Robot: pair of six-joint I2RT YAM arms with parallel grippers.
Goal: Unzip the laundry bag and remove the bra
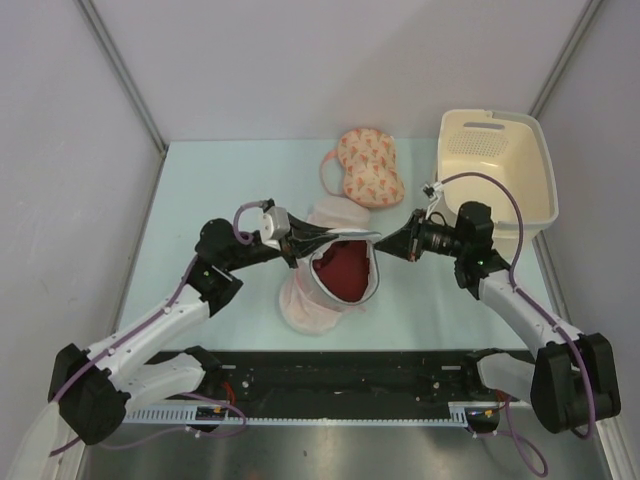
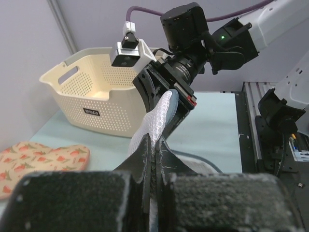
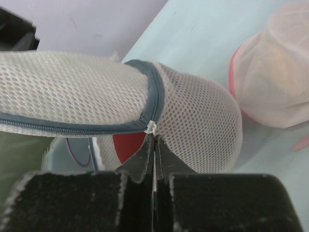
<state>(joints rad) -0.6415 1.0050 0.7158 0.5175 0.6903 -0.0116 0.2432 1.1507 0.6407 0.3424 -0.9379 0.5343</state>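
Observation:
The laundry bag, white mesh with a grey zip rim, is held up between both grippers, and its mouth gapes open. The dark red bra lies inside it and shows as a red patch in the right wrist view. My left gripper is shut on the bag's mesh edge, with the fingertips pinched on the fabric. My right gripper is shut on the white zip pull at the grey rim.
A cream perforated basket stands at the back right. A peach patterned bra lies behind the bag. Pink-trimmed mesh pouches lie behind and under the bag. The black rail runs along the near edge.

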